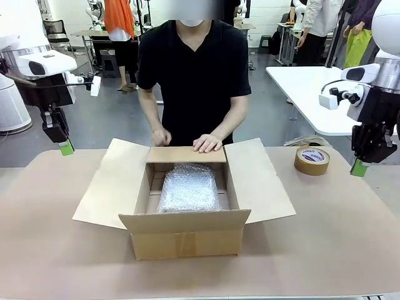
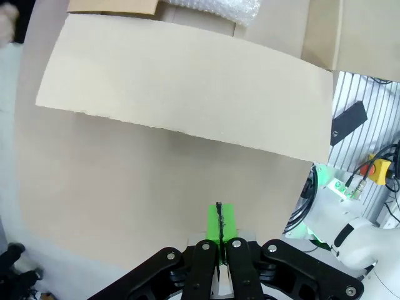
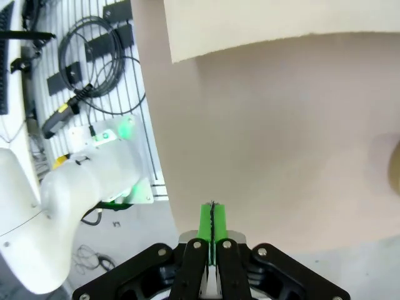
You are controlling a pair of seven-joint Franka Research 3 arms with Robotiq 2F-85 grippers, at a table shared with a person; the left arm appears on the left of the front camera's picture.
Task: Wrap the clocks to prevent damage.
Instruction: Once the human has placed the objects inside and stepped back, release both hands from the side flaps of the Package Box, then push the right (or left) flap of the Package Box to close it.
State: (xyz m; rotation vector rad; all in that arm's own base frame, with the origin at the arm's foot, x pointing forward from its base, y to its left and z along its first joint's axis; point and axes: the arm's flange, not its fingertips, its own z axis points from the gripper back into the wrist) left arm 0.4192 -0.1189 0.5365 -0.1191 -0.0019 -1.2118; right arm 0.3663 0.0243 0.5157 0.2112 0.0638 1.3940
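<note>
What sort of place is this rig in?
Probably a robotics lab staged for packing: open cardboard box and tape roll on the table, white worktable behind, cabling beside the arm base.

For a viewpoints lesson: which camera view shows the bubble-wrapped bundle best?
The front view: the bubble-wrapped bundle lies inside the open box, top plainly visible. The left wrist view catches a corner of it at the top edge, beyond the left flap. The right wrist view looks at the table and the right flap.
</note>
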